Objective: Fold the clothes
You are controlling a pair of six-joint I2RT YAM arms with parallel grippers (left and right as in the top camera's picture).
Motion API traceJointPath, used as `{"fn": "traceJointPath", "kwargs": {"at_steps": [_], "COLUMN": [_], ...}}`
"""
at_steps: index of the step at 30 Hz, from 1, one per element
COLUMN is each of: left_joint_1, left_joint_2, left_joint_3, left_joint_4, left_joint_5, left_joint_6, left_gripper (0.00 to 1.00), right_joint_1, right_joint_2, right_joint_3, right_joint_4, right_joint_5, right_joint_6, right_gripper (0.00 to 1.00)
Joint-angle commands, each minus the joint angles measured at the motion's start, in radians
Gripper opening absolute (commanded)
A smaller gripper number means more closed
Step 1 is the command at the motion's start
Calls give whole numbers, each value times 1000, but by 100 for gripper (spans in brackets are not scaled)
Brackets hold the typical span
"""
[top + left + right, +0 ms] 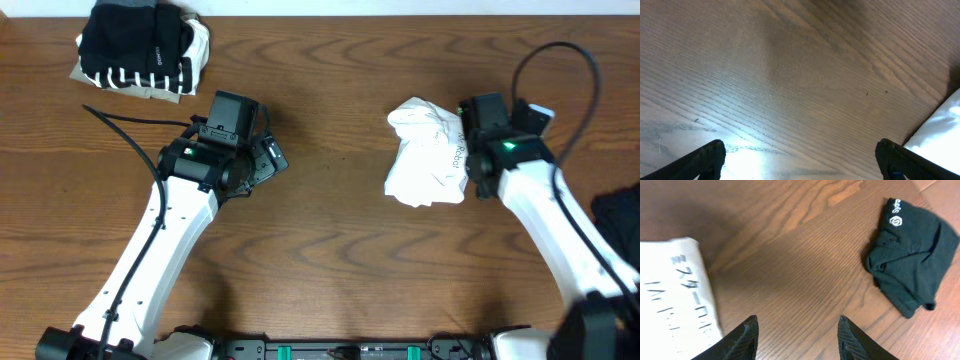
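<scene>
My right gripper (797, 342) is released, jaws apart over bare wood and holding nothing, just beside the right edge of the large white cotton T-shirt with small dark lettering (425, 155). I judge it is placed there to take a fresh hold. My left gripper (262, 160) hangs wide open and empty, well apart to the left. The T-shirt lies in the middle of the brown wood-grain bench (330, 60), a rumpled heap, not flat. A folded stack of black, striped and beige garments (140, 45) sits far left. A crumpled black garment with a white logo (912, 255) lies to the right.
</scene>
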Motion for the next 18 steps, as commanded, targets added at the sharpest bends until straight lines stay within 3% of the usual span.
{"fn": "traceJointPath", "kwargs": {"at_steps": [1,7,18], "left_joint_1": [-3,-3,-3], "left_joint_2": [4,4,4], "left_joint_3": [9,9,9], "left_joint_4": [-6,-6,18], "left_joint_5": [-5,-5,-5], "left_joint_6": [-5,1,142], "left_gripper": [97,97,98], "right_joint_1": [-16,-16,-16], "right_joint_2": [-90,-160,-190], "right_joint_3": [6,6,6], "right_joint_4": [-11,-71,-187], "right_joint_5": [-88,-229,-405], "right_joint_6": [57,57,57], "right_gripper": [49,50,42]}}
